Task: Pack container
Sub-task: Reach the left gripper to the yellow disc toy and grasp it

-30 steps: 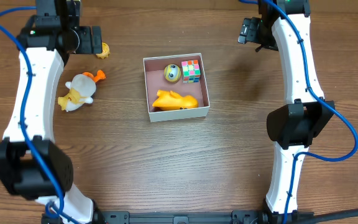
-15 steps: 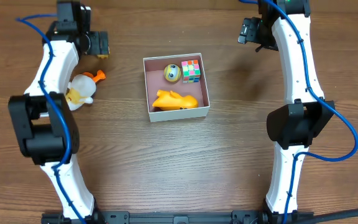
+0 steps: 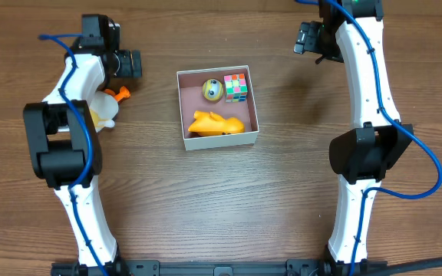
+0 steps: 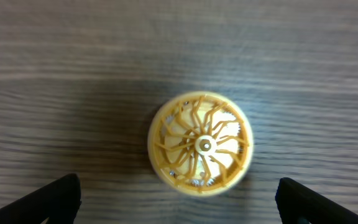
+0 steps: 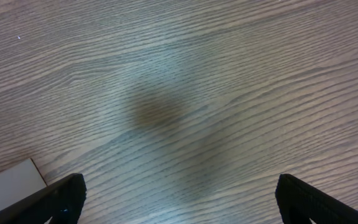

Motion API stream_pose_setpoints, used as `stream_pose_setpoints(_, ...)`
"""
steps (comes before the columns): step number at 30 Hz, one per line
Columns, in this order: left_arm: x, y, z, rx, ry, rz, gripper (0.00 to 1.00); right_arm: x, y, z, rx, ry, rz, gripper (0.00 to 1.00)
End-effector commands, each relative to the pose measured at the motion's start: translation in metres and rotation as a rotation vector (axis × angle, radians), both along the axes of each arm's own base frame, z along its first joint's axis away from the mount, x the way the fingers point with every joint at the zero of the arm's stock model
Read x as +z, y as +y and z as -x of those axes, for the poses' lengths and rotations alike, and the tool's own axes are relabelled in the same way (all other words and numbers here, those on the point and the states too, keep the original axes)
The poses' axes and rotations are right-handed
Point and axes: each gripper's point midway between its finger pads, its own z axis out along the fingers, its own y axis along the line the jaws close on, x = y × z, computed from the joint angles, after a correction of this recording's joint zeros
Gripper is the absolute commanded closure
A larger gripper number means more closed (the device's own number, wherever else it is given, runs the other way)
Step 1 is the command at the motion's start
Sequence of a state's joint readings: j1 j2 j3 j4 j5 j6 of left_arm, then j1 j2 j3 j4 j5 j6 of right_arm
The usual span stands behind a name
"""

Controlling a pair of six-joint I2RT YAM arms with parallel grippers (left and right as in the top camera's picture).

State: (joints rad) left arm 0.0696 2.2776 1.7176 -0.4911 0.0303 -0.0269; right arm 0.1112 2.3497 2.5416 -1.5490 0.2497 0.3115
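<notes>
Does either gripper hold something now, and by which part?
Nothing is held: left gripper open above the yellow round toy, right gripper open too.

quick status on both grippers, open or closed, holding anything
left gripper: open, holding nothing, above a yellow wheel-like toy.
right gripper: open, holding nothing, over the wooden table.
</notes>
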Motion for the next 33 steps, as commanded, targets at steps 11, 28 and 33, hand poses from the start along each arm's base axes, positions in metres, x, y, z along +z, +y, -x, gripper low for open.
stream_pose_setpoints(11,0.0,-0.014,-0.037,-0.017,-0.144,0.01,0.0,0.014,0.0,-0.003,-0.007,-0.042,0.0,0.0)
stream_pose_setpoints(28,-0.028,-0.012,-0.031,-0.004,-0.089,0.003,0.3,0.014,0.0,-0.003,-0.007,-0.043,0.0,0.0)
stream_pose_setpoints(33,-0.028,-0.012,-0.031,-0.002,-0.089,0.005,0.37,0.014,0.0,-0.003,-0.007,-0.042,0.0,0.0)
